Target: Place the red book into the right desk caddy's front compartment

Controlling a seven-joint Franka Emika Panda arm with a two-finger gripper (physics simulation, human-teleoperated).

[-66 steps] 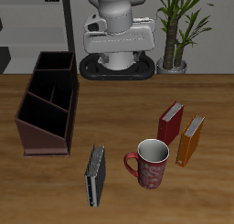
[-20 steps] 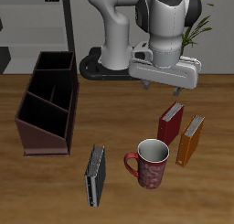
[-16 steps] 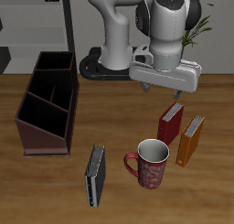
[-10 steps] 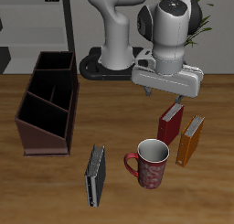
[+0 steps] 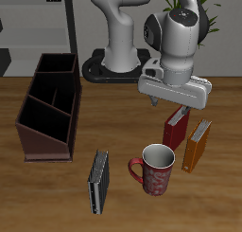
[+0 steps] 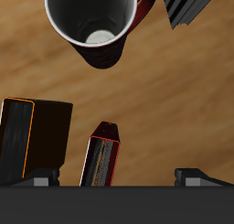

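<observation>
The red book [image 5: 177, 128] stands upright on the table behind the mug, beside the orange-brown book [image 5: 197, 146]. In the wrist view the red book [image 6: 102, 156] shows its pale page edges between the two fingertips. My gripper [image 5: 170, 104] hangs open just above the red book and holds nothing; it also shows in the wrist view [image 6: 119, 177]. The desk caddy [image 5: 49, 108], dark maroon-brown with open-topped sections, stands far across the table from the gripper. It is out of the wrist view.
A red patterned mug [image 5: 154, 168] stands nearer the table's front edge than the red book, also in the wrist view [image 6: 96, 22]. A black-grey book [image 5: 98, 182] stands near the front edge. A potted plant [image 5: 194, 18] is behind the robot's base.
The arm has swung from above its base over to the books. Over the last second the gripper has come down toward the red book. Nothing on the table has moved.
</observation>
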